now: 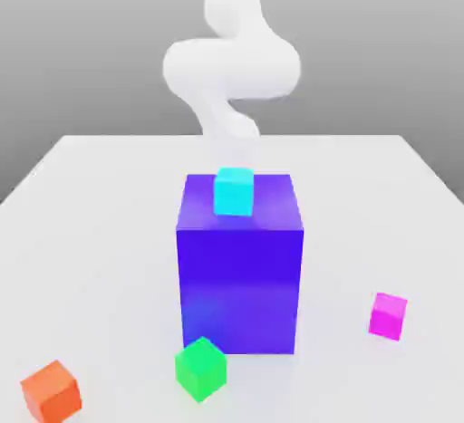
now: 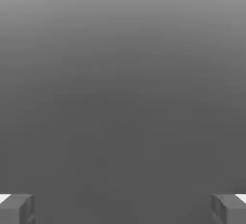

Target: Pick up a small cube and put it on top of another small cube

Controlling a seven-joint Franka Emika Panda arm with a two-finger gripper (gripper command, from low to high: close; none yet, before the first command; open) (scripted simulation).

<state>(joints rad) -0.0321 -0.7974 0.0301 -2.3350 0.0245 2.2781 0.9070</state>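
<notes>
A small cyan cube (image 1: 234, 190) rests on top of a tall blue block (image 1: 240, 276) in the middle of the white table. Three more small cubes lie on the table in front of and beside the block: a green cube (image 1: 200, 369) at its front corner, an orange cube (image 1: 52, 391) toward the exterior view's left, and a magenta cube (image 1: 388, 315) toward the exterior view's right. The white arm (image 1: 232, 68) rises behind the block. In the hand view my gripper (image 2: 123, 209) is open, its grey fingertips (image 2: 17, 208) far apart with nothing between them, facing a plain grey background.
The white table (image 1: 100, 231) extends on both sides of the blue block, which stands between the arm and the three loose cubes. The table's side edges slant outward toward the front.
</notes>
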